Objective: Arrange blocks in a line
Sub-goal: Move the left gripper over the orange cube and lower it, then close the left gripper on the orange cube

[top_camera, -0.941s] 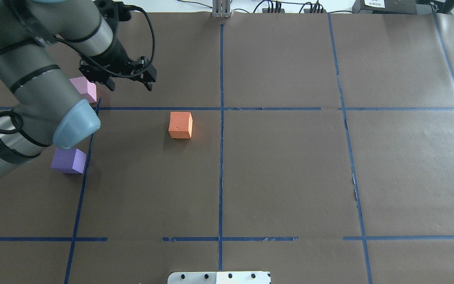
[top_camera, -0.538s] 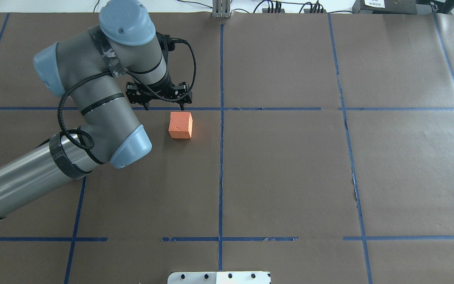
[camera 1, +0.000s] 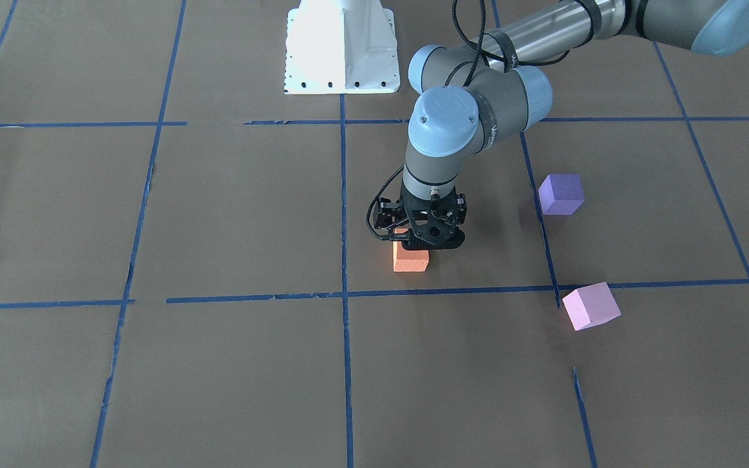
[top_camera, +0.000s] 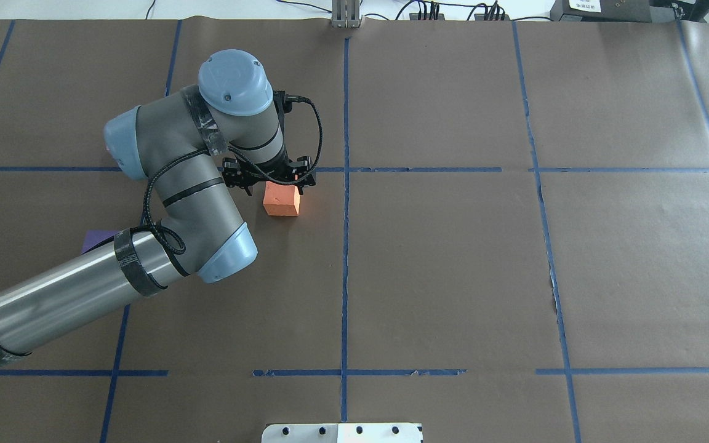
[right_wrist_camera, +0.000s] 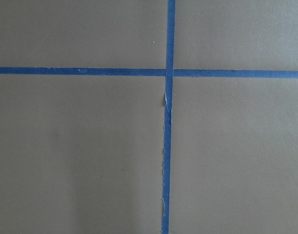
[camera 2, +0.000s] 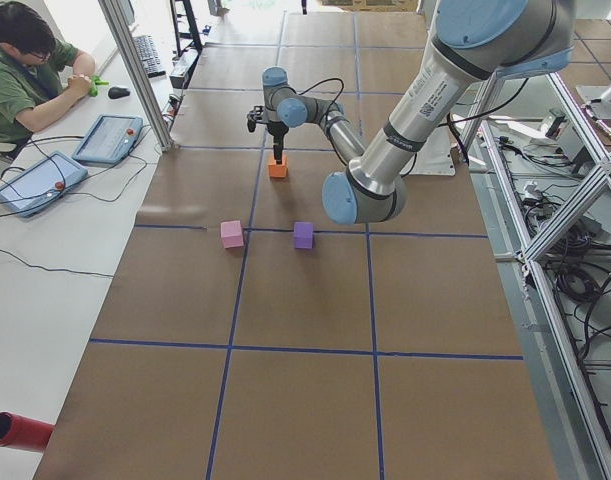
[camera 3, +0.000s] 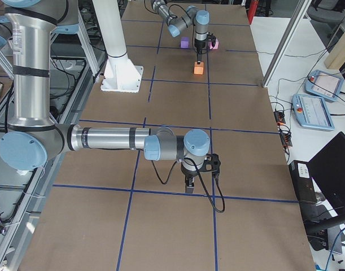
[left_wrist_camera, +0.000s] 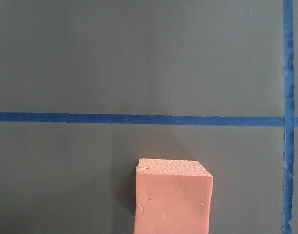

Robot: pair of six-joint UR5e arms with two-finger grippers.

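Note:
The orange block (top_camera: 280, 202) sits on the brown paper left of the centre tape line; it also shows in the front view (camera 1: 411, 259) and fills the bottom of the left wrist view (left_wrist_camera: 173, 202). My left gripper (top_camera: 274, 184) is open and low over it, its fingers still above the block's top (camera 1: 421, 244). The violet block (camera 1: 561, 194) and the pink-lilac block (camera 1: 590, 305) lie apart on the robot's left; overhead the arm hides the pink one and most of the violet one (top_camera: 96, 237). My right gripper (camera 3: 188, 185) points down at bare paper; I cannot tell its state.
Blue tape lines (top_camera: 345, 246) divide the paper into squares. The white robot base (camera 1: 342, 45) stands at the table's near edge. An operator (camera 2: 25, 60) sits with tablets beyond the far edge. A metal post (top_camera: 345, 15) stands at the back.
My left arm has swung right from beside the pink-lilac block to the orange block and come down over it. The gripper stays open. The blocks have not moved.

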